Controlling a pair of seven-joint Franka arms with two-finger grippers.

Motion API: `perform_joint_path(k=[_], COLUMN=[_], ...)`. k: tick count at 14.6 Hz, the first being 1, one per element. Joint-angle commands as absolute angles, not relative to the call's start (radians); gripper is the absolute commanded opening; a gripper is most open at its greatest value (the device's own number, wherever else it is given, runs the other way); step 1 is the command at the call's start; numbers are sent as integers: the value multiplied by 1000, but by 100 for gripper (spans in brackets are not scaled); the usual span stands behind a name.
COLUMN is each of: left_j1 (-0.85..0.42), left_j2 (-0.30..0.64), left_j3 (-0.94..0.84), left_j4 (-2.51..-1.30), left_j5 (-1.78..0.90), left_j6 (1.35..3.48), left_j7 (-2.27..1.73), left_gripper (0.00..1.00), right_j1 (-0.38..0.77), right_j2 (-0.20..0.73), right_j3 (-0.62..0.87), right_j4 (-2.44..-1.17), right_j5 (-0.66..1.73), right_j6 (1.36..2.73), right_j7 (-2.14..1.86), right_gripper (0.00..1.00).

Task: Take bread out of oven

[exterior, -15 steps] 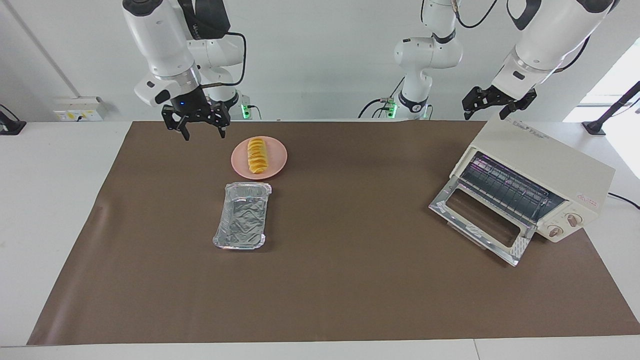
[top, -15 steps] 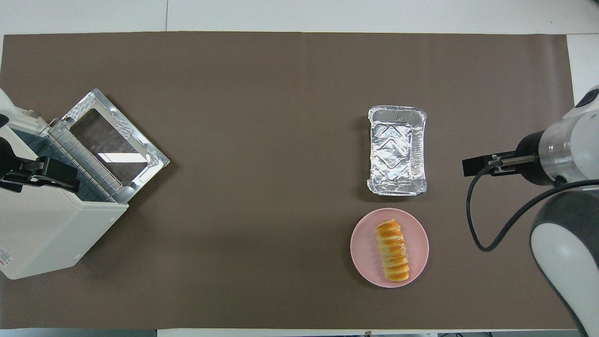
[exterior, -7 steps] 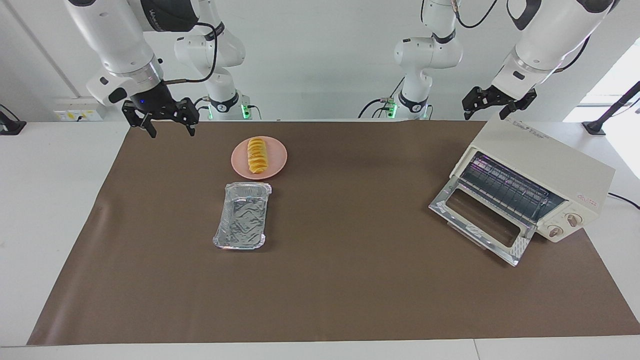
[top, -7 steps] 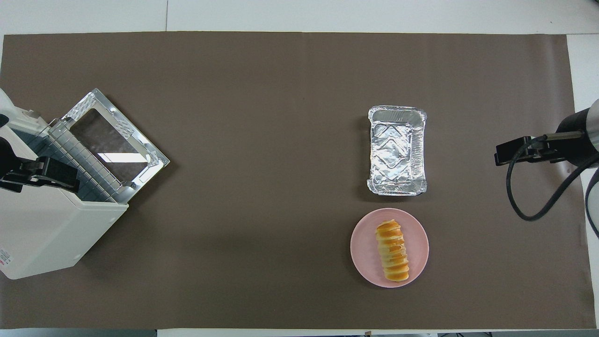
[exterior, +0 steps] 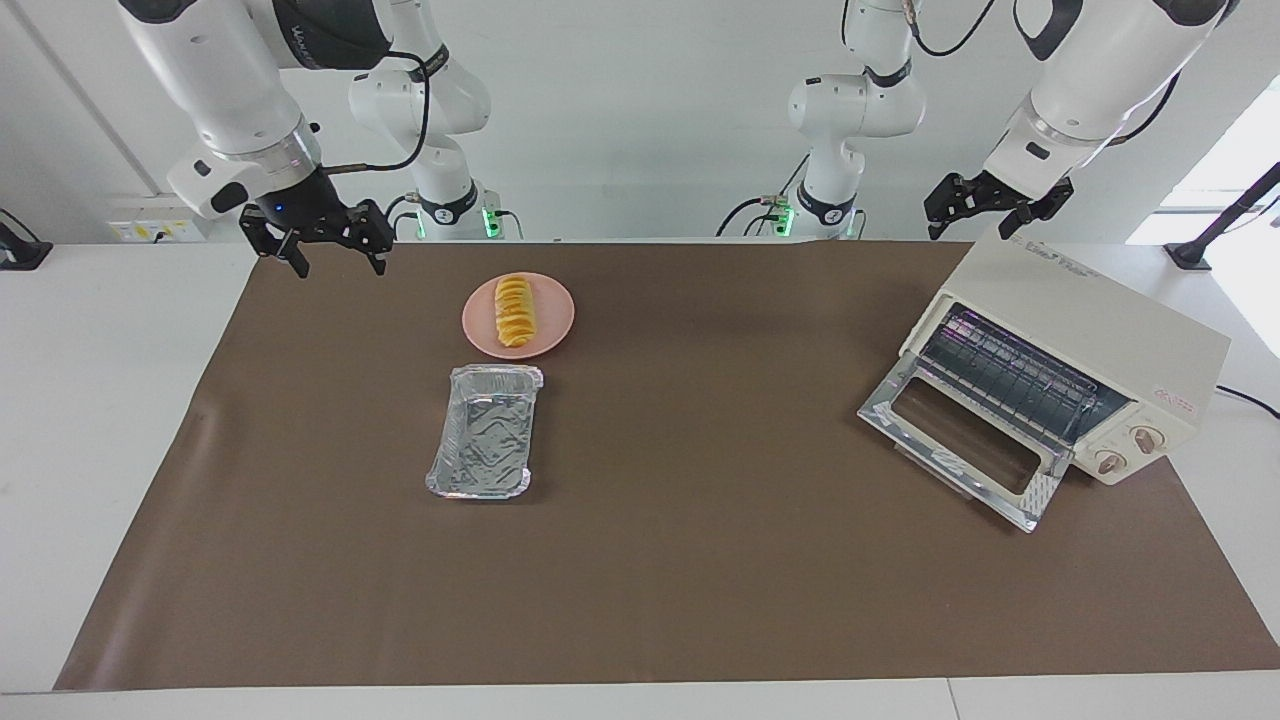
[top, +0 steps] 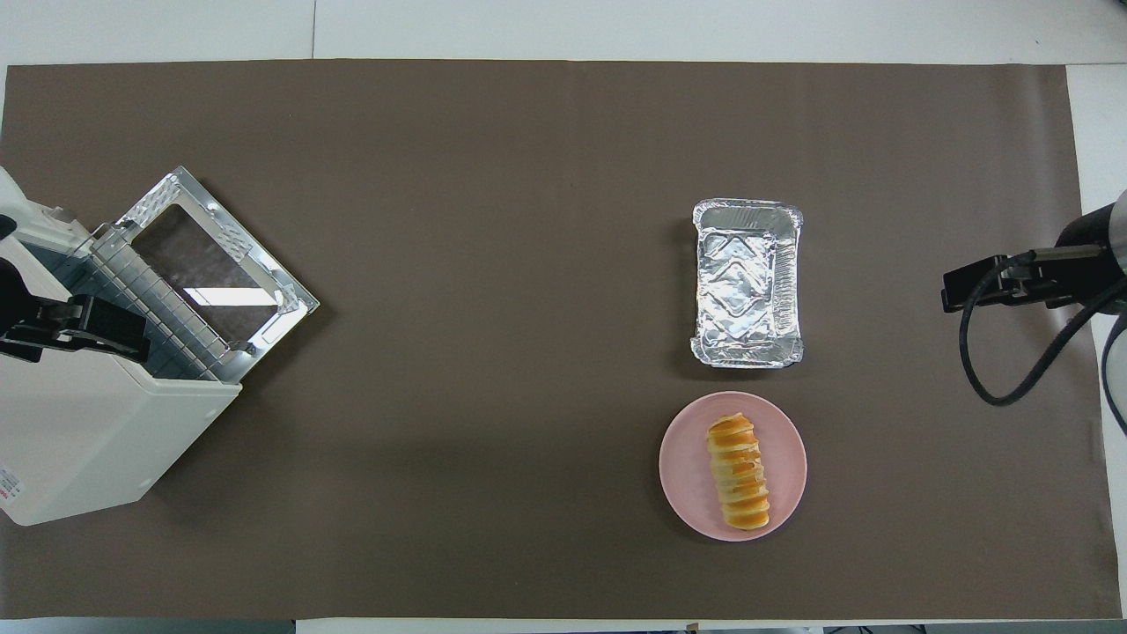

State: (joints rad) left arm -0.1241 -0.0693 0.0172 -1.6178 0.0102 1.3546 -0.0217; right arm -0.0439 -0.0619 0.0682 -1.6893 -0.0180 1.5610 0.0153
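I read the scene from the robots' end outward. The right gripper (exterior: 315,252) hangs in the air over the brown mat (exterior: 700,560), near the middle of its edge at the right arm's end of the worktop (exterior: 90,420); its fingers are spread and hold nothing. The left gripper (exterior: 985,210) hangs over the front edge of the oven (exterior: 1100,330), by the open door; I read its fingers as spread and free of load.

The bread (exterior: 513,312) lies on the pink plate (exterior: 557,320), outside the oven, toward the right arm's end of the worktop. The loaf lies lengthwise, pointing away from the robots. The foil tray (exterior: 482,430) stands just beside the plate, farther from the robots, apart from it and with nothing in it.

The oven stands at the left arm's end of the worktop, turned at an angle. Its glass door (exterior: 960,450) is folded down onto the mat. The wire rack (exterior: 1010,375) inside is bare.
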Motion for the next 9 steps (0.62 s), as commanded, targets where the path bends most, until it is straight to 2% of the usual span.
perform_joint_path(k=[1, 9], left_j1=[-114, -114], left_j2=[-100, -100], left_j3=[11, 11], left_j4=[-1654, -1654], left_j5=[18, 18], left_j6=[1376, 1376], left_j7=[-15, -15], left_gripper=[100, 100], right_j1=[-58, -61], right_j2=[-49, -51], right_j3=[80, 78], right_j4=[-1666, -1671], right_j5=[-37, -15], right_j6=[1546, 1536], right_j7=[-2, -2], right_gripper=[100, 100])
